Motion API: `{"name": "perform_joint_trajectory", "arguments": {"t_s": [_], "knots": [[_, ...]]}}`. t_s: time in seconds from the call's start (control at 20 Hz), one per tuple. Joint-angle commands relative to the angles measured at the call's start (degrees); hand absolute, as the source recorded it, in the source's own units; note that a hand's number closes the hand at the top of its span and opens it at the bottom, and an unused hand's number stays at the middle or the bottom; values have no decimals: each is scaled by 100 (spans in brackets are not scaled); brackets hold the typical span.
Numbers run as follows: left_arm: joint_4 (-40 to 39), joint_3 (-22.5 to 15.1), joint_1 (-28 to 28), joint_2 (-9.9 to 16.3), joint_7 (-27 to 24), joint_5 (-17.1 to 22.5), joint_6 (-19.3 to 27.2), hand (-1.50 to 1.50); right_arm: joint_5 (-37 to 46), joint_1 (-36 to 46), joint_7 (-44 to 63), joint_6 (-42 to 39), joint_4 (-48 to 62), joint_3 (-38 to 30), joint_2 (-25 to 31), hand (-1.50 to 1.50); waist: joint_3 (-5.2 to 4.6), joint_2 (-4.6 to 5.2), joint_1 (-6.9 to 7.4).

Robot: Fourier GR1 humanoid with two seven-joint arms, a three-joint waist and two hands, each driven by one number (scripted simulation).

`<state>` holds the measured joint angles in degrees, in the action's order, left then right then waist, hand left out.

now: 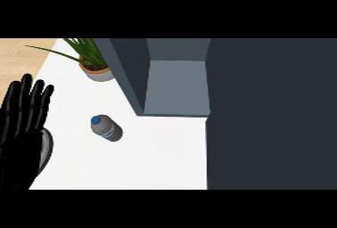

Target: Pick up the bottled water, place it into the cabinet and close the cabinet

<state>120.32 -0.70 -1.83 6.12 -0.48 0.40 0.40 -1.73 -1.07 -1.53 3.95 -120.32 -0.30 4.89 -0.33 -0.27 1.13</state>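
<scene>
Since left hand [26, 120] rests wide open at the worktop's left edge, water bottle [106, 128] mid-worktop is ungripped; a clumsy reach could topple it short of the open cabinet [176, 89].

Matt white counter [158, 156], smooth. Pale wood-grain floor [20, 55] far left. Clear plastic-looking bottled water [106, 128], blue cap, slight sheen. Matt dark grey cabinet [178, 84], flat finish. Glossy black left hand [23, 129]. Smooth light grey pot [100, 73] under the plant [82, 49].

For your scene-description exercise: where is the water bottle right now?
In the head view, the bottle stands on the white counter, left of centre, between the left hand and the open cabinet, below the potted plant.
</scene>
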Motion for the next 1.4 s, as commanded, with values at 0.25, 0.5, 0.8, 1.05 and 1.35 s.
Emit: {"name": "perform_joint_trajectory", "arguments": {"t_s": [0.25, 0.5, 0.8, 1.05, 1.35], "knots": [[-307, 776, 54, 1087, -565, 2158, -2114, -150, 12, -813, 71, -522, -749, 249, 315, -150, 21, 8, -194], [-639, 1009, -176, 1302, 493, 3826, -2568, -150, -641, -633, 911, -1010, -1051, 782, 431, -150, 26, 17, -97], [-396, 1562, -169, 1747, 1354, 4847, -2571, -150, -229, -979, 1357, -842, -1666, 1321, 221, -150, 32, 18, -97], [-193, 1915, -631, 1698, 1406, 4756, -2814, -150, 312, -1402, 1422, -714, -2117, 1927, 14, -150, 32, 14, -101], [-394, 1785, -194, 1657, 1879, 4540, -2601, -150, 245, -782, 2045, -512, -2185, 1805, -123, -150, 33, 24, -114]]}}
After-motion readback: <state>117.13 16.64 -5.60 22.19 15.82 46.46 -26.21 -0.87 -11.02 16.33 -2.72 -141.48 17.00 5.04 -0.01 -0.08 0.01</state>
